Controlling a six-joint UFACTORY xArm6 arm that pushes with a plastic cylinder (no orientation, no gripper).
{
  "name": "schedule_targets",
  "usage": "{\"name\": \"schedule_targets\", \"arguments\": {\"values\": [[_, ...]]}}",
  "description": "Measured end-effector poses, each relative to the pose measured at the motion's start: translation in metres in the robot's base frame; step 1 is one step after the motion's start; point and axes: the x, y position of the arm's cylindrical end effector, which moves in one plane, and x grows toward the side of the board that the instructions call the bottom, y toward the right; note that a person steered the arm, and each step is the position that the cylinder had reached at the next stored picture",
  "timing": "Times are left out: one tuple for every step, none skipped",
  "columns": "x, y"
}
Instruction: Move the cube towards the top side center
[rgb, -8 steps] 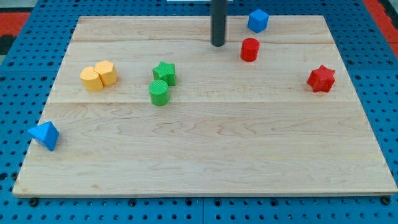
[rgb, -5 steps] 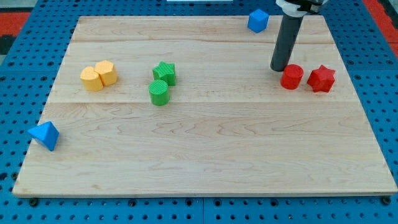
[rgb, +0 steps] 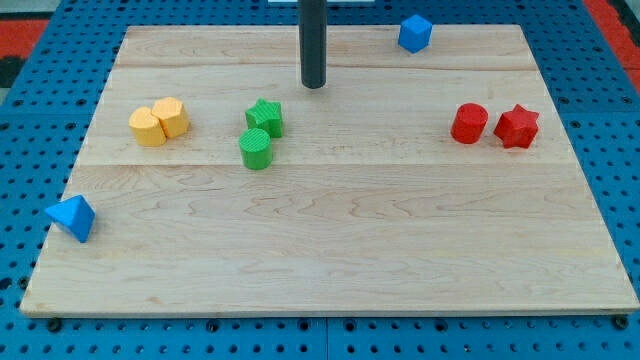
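So my tip (rgb: 314, 86) is sitting on the wooden board (rgb: 330, 250) near the top center of the frame, touching nothing at all. It's just a plain rod, no jaws to talk about. The blue cube (rgb: 414, 32) is hanging out at the top edge, well off to the upper right of my tip. Down and to the left of my tip, the green star (rgb: 265, 117) and green cylinder (rgb: 256, 149) are touching each other. Over on the left, two yellow blocks (rgb: 159, 122) are huddling side by side. On the right, the red cylinder (rgb: 468, 123) is sitting just beside the red star (rgb: 517, 126). The blue pyramid (rgb: 71, 217) is lying at the lower left edge.
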Motion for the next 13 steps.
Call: {"name": "schedule_targets", "arguments": {"values": [[0.0,-0.002],[0.01,-0.008],[0.058,-0.008],[0.118,-0.016],[0.158,-0.04],[0.126,0.008],[0.041,0.115],[-0.049,0.184],[-0.067,0.217],[-0.088,0.172],[-0.093,0.109],[-0.1,0.147],[-0.114,0.168]]}}
